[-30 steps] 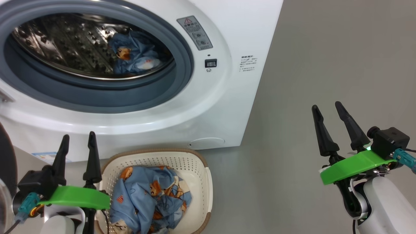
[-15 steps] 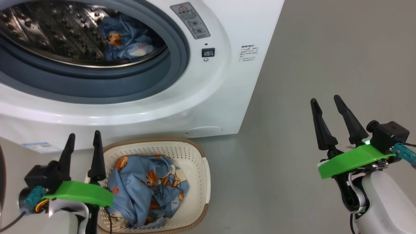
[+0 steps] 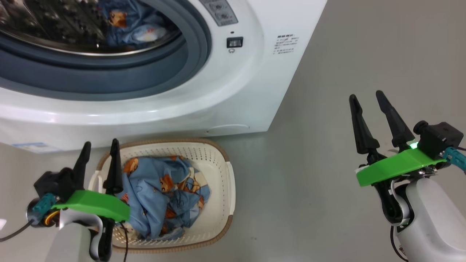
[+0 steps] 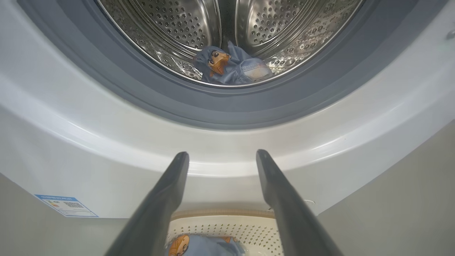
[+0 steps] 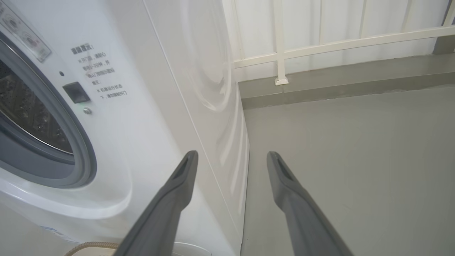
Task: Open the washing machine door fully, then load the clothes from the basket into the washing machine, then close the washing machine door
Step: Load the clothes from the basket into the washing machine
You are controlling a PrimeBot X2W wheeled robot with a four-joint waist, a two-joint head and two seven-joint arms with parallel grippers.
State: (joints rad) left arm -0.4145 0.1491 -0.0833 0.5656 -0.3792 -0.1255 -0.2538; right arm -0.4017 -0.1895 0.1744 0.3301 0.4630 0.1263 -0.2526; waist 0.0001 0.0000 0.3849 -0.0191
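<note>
The white washing machine [image 3: 233, 91] stands with its mouth uncovered; the washing machine door is out of view. One piece of the clothes [image 3: 123, 23] lies in the steel drum [image 4: 199, 32], also seen as blue bear-print fabric [image 4: 231, 67] in the left wrist view. More of the clothes [image 3: 164, 194] fill the basket [image 3: 218, 167] on the floor in front of the machine. My left gripper [image 3: 101, 147] hovers open over the basket's left rim, empty. Off to the right, over bare floor, my right gripper [image 3: 367, 96] is open and empty too.
Grey floor [image 3: 309, 182] spreads right of the machine. A white railing and a low ledge [image 5: 320, 46] run behind the machine's right side. A blue label [image 4: 65, 205] sits low on the machine's front.
The head camera has tilted down, so machine and basket slid up the picture. Both grippers stay open and have moved lower.
</note>
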